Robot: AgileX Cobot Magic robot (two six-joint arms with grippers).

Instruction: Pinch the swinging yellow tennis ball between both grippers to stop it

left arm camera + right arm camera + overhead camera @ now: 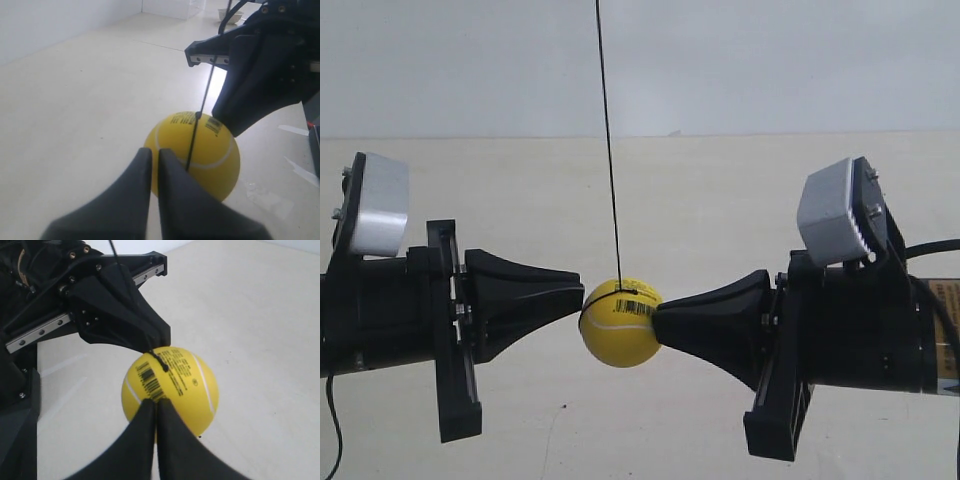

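- The yellow tennis ball [620, 338] hangs in mid-air on a thin dark string [608, 150] that runs almost straight up and out of the exterior view.
- The ball sits between the two pincers and above the pale floor [75, 125], touching both tips.
- The left pincer [576, 292] is at the exterior view's left. Its fingers [135, 185] are drawn together with only a thin slit between them, and the blunt tip presses on the ball's side.
- The right pincer [660, 322] is at the exterior view's right. Its fingers [172, 435] are likewise closed on each other, and the tip is against the opposite side of the ball.
- Neither pincer wraps the ball. It is held only between the two closed tips, which point at each other, and the right tip sits slightly lower than the left.
- The barcode sticker [635, 306] lies on the upper part of the ball. It is on the side nearer the right pincer, close to where the string joins.
- A white curved seam [618, 325] crosses the ball's face in the exterior view.
- Each arm carries a light grey ribbed block [378, 205] on top, and the one on the right arm is tilted.
- A black cable [932, 247] leaves the right arm toward the edge of the exterior view.
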